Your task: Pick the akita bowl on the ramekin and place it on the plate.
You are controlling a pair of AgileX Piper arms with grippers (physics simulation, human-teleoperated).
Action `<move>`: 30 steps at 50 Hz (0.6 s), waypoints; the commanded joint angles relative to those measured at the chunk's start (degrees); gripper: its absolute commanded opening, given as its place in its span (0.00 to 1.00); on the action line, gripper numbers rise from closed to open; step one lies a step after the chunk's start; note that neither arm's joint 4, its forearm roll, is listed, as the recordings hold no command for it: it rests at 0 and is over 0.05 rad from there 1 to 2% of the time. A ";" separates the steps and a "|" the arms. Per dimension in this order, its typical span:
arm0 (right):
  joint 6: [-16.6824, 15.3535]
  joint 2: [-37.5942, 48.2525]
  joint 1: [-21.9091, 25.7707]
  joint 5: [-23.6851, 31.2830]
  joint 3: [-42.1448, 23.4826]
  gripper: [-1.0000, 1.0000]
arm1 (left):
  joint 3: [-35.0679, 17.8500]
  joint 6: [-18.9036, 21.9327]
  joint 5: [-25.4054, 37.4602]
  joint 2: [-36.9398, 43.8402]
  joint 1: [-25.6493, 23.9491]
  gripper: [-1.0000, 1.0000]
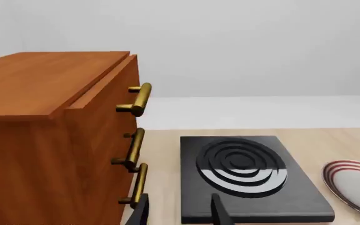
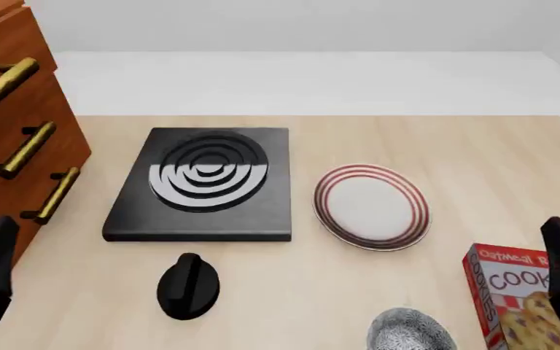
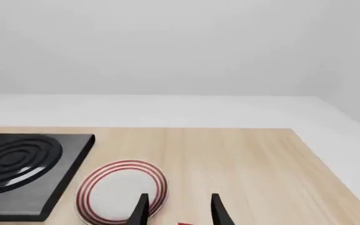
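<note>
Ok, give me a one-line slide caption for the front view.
Speckled akita bowl at the table's near edge, red-ringed plate empty beside the black stove plate, both pincers idle at the near corners.

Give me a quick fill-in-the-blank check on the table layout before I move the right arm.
1. The plate has thin ____ rings around its rim.
2. In the front view, the stove plate lies to the ____ of the plate.
3. The speckled akita bowl sits beside the ____ box at the near edge.
4. The wooden cabinet has ____ gold handles.

Missing words: red; left; cookie; three
</note>
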 commanded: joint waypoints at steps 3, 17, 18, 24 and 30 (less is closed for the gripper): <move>-0.81 1.29 0.44 -0.36 -1.75 1.00 | -0.10 -0.89 0.19 0.20 0.02 1.00; -0.52 3.43 -0.23 4.49 -11.16 1.00 | -0.04 -1.77 0.88 0.14 -0.75 1.00; -0.63 3.33 0.05 5.17 -11.71 1.00 | -0.02 -1.72 0.89 0.09 -0.78 1.00; -0.24 3.51 1.47 8.80 -13.95 1.00 | 0.05 -1.73 1.19 0.03 -1.21 1.00; -0.45 3.45 3.95 15.23 -18.65 1.00 | 0.04 -1.79 1.36 -0.01 -1.62 1.00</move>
